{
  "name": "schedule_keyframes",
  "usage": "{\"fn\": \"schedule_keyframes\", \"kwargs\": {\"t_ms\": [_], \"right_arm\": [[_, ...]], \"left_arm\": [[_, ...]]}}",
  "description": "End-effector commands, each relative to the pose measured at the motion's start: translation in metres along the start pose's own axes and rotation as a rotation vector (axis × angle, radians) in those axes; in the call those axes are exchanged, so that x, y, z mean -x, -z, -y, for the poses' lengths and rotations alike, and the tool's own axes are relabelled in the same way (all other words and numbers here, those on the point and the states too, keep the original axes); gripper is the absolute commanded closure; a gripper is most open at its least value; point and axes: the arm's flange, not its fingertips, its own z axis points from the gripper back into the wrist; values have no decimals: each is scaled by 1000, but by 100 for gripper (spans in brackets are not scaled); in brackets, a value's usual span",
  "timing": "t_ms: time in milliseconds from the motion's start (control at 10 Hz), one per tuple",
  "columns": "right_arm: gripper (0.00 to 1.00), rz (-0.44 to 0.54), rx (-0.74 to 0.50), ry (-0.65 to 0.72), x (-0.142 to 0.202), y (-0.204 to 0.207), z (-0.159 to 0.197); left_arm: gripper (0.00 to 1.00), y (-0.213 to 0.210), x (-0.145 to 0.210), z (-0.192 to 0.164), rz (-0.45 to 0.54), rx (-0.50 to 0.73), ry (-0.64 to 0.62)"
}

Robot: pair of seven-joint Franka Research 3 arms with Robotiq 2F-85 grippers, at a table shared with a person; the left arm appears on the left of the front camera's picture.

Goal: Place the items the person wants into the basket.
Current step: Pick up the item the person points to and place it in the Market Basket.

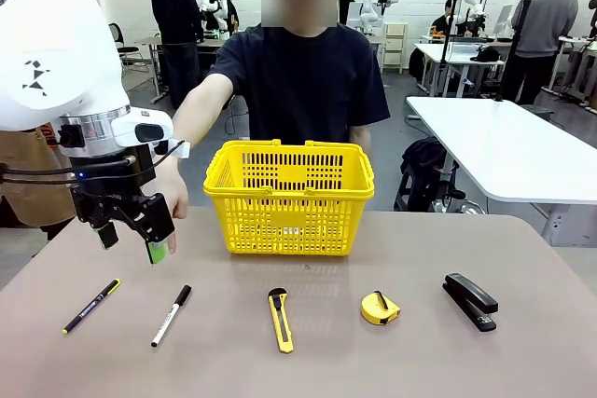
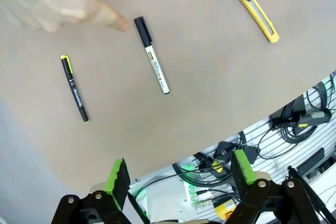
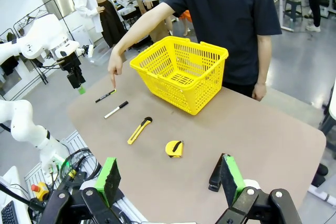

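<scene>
The white marker with black cap (image 1: 172, 315) lies at the table's near left, also in the left wrist view (image 2: 154, 59). The person's hand (image 2: 52, 3) points a finger down; its tip sits just beside the marker's cap. My left gripper (image 1: 131, 244) hangs open and empty above the table's left side, with its green pads (image 2: 118, 177) wide apart. The yellow tape measure (image 1: 380, 308) and the black stapler (image 1: 470, 300) lie to the right. The yellow basket (image 1: 289, 198) stands at the far middle. My right gripper (image 3: 169, 177) is open, high over the near edge, with the stapler (image 3: 215, 174) by one finger.
A slim black pen with yellow accents (image 1: 90, 306) lies left of the marker. A yellow utility knife (image 1: 280, 320) lies between the marker and the tape measure. The person (image 1: 303, 72) stands behind the basket, arm stretched over the table's left side. Cables and a rack (image 2: 273, 135) sit below the near edge.
</scene>
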Motion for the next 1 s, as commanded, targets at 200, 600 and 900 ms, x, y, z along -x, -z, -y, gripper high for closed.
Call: {"fn": "schedule_keyframes", "kwargs": {"t_ms": [200, 600, 900], "right_arm": [[0, 12, -16, -6, 0, 3, 2], [0, 12, -16, -6, 0, 3, 2], [0, 12, -16, -6, 0, 3, 2]], "left_arm": [[0, 30, 32, 10, 164, -85, 42], [0, 94, 28, 20, 124, -181, 26], [0, 135, -5, 16, -19, -122, 32]]}}
